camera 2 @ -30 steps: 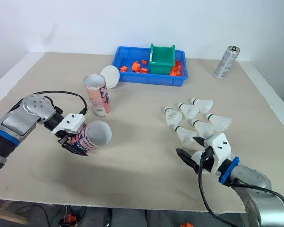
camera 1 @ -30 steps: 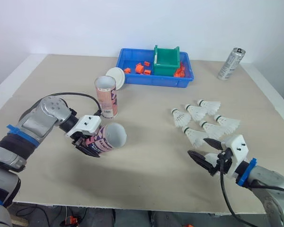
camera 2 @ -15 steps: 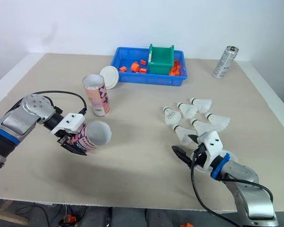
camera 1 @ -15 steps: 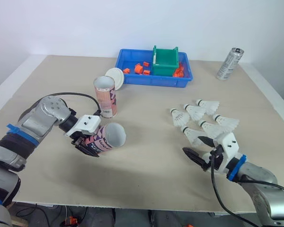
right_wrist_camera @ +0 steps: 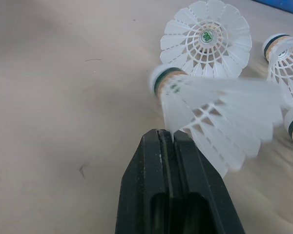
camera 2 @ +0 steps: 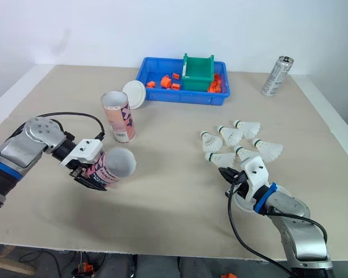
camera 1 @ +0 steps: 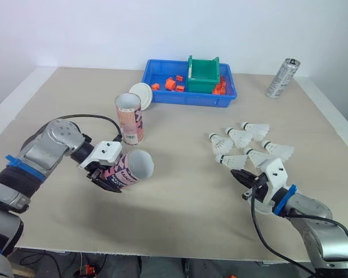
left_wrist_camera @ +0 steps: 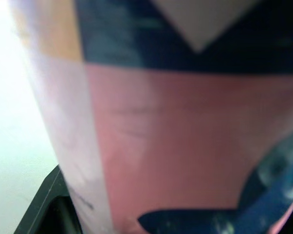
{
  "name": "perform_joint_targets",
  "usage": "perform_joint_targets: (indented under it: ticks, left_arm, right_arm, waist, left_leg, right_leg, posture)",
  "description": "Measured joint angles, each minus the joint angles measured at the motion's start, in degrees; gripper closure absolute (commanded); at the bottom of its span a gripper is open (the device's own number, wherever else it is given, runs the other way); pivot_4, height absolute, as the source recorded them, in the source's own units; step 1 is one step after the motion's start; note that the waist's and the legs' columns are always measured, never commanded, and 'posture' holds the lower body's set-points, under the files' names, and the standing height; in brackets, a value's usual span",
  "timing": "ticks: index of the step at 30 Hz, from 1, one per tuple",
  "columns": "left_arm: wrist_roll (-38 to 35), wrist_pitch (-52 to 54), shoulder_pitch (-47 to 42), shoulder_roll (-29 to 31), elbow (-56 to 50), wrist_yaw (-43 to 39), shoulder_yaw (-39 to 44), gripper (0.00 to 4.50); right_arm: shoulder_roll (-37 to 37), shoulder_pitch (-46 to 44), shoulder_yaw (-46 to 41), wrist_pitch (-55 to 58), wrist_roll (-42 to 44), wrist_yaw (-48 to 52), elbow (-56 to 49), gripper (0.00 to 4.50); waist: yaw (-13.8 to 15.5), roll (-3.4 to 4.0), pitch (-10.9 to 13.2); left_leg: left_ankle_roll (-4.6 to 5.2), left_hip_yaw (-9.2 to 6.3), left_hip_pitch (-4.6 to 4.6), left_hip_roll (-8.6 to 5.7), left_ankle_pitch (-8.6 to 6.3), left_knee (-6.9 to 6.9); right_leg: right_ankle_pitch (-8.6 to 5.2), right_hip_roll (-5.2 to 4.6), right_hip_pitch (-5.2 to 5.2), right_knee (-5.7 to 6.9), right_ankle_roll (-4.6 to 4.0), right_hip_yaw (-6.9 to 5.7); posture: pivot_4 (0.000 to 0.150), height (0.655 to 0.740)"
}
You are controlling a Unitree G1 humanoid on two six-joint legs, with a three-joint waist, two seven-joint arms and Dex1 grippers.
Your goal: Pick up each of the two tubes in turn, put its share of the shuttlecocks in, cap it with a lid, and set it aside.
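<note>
Left eye view: on the table [camera 1: 180,202], the standing tube [camera 1: 130,119] is open, and the left hand [camera 1: 107,175] clamps the tipped tube [camera 1: 136,167]. Neither looks filled or capped. The right hand [camera 1: 239,174], fingers pressed together, seemingly nips one shuttlecock [camera 1: 232,160] by its skirt; the lid [camera 1: 141,91] lies untouched.

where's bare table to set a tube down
Bare: the middle of the beige table, between the held pink cardboard tube and the white feather shuttlecocks; also the left side beyond the upright pink cardboard tube. Crowded around the shuttlecocks.
</note>
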Motion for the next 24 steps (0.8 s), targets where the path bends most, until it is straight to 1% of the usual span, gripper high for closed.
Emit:
perform_joint_targets:
  ticks: [4, 7, 8, 10, 11, 12, 14, 16, 17, 19, 20, 24]
  left_arm:
    - [0.01, 1.00, 0.38, 0.01, -1.20, 0.01, 0.24, 1.29]
    - [0.00, 1.22, 0.39, 0.01, -1.24, 0.01, 0.25, 1.29]
    - [0.01, 1.28, 0.39, 0.09, -1.23, 0.00, 0.23, 1.29]
    - [-0.04, 1.35, 0.29, 0.32, -1.22, -0.02, -0.05, 1.29]
    - [-0.15, 1.41, 0.17, 0.35, -1.16, -0.05, -0.41, 1.29]
    - [-0.19, 1.46, -0.02, 0.24, -1.06, -0.03, -0.62, 1.29]
    - [-0.59, 1.62, -0.63, -0.09, -0.70, 0.02, -1.33, 1.29]
    - [-1.02, 1.97, -0.87, -0.35, -0.58, 0.01, -1.55, 1.29]
    - [-1.33, 2.18, -0.93, -0.31, -0.49, -0.15, -1.60, 1.29]
    - [-1.44, 2.53, -1.25, -0.45, -0.55, -0.35, -1.71, 1.29]
    - [-1.64, 2.68, -1.25, -0.46, -0.52, -0.39, -1.73, 1.29]
    - [-1.97, 3.69, -1.22, -0.18, -0.28, -0.71, -1.71, 1.29]
  right_arm:
    - [-1.47, 0.37, -0.76, 1.92, 2.62, 1.68, -4.26, 4.40]
    - [-5.21, 0.13, -2.83, 4.48, 6.93, 4.78, -9.57, 4.40]
    - [-7.01, -0.94, -3.09, 6.24, 9.62, 6.34, -11.85, 4.40]
    - [-9.65, -5.64, -2.95, 9.10, 14.45, 8.31, -15.74, 4.40]
    - [-10.95, -11.41, -2.09, 10.24, 16.88, 9.27, -18.79, 4.40]
    - [-11.87, -14.91, -0.90, 10.62, 17.32, 9.89, -20.10, 4.40]
    - [-13.85, -21.22, 4.07, 10.50, 15.97, 11.61, -21.83, 4.40]
    - [-13.99, -24.04, 9.07, 9.77, 13.12, 12.81, -21.63, 4.40]
    - [-13.96, -26.07, 12.87, 8.81, 10.28, 13.73, -20.31, 4.40]
    - [-13.91, -29.13, 17.80, 6.48, 5.65, 15.29, -17.53, 4.40]
    - [-13.80, -30.28, 19.58, 5.03, 3.78, 16.22, -16.13, 4.40]
    - [-12.42, -32.71, 21.41, 1.42, 0.24, 18.45, -12.44, 4.40]
  waist:
    - [0.01, 0.05, 0.03]
    - [0.01, 0.05, 0.03]
    - [-0.02, 0.06, 0.04]
    - [-0.25, 0.13, 0.09]
    - [-0.26, 0.12, 0.08]
    - [-0.22, 0.11, 0.09]
    - [-0.09, 0.09, 0.07]
    - [0.14, 0.04, 0.05]
    - [0.13, 0.04, 0.05]
    - [0.13, 0.06, 0.06]
    - [0.16, 0.05, 0.05]
    - [0.11, 0.06, 0.05]
  left_leg:
    - [0.00, 0.00, -0.03, -0.01, 0.00, -0.01]
    - [0.00, -0.01, -0.03, -0.01, 0.00, 0.00]
    - [0.00, 0.00, -0.02, -0.01, 0.00, 0.00]
    - [0.01, 0.01, 0.03, 0.01, 0.01, 0.00]
    - [0.02, -0.01, 0.07, 0.02, 0.02, -0.01]
    - [0.03, -0.02, 0.09, 0.02, 0.02, -0.01]
    - [0.03, -0.02, 0.09, 0.02, 0.02, -0.02]
    - [0.02, -0.02, -0.03, 0.01, 0.01, -0.02]
    - [0.00, 0.01, -0.09, -0.02, 0.00, -0.01]
    - [0.00, 0.03, -0.25, -0.08, 0.00, 0.00]
    - [0.01, 0.02, -0.28, -0.09, 0.00, 0.00]
    - [0.03, -0.01, -0.25, -0.09, -0.01, -0.04]
  right_leg:
    - [-0.02, -0.01, -0.01, 0.00, 0.01, 0.00]
    - [-0.02, -0.01, 0.00, 0.00, 0.01, 0.00]
    - [-0.01, -0.02, -0.01, 0.00, 0.01, 0.01]
    - [0.04, -0.01, -0.01, 0.01, -0.01, 0.01]
    - [0.05, 0.00, 0.01, 0.02, -0.03, -0.01]
    - [0.05, 0.01, 0.02, 0.03, -0.03, -0.02]
    - [0.03, 0.00, 0.00, 0.02, -0.06, -0.03]
    - [-0.03, -0.04, -0.04, -0.03, -0.04, -0.04]
    - [-0.05, -0.07, -0.09, -0.03, -0.02, -0.03]
    - [-0.08, -0.11, -0.21, -0.04, 0.03, -0.01]
    - [-0.13, -0.11, -0.20, -0.04, 0.08, -0.02]
    - [-0.19, -0.06, -0.19, 0.02, 0.07, -0.04]
  posture:
    - [0.150, 0.7355]
    - [0.150, 0.7355]
    - [0.150, 0.7355]
    - [0.150, 0.7355]
    - [0.150, 0.7355]
    - [0.150, 0.7355]
    - [0.150, 0.7355]
    - [0.150, 0.7355]
    - [0.150, 0.7355]
    - [0.150, 0.7355]
    - [0.150, 0.7355]
    - [0.150, 0.7355]
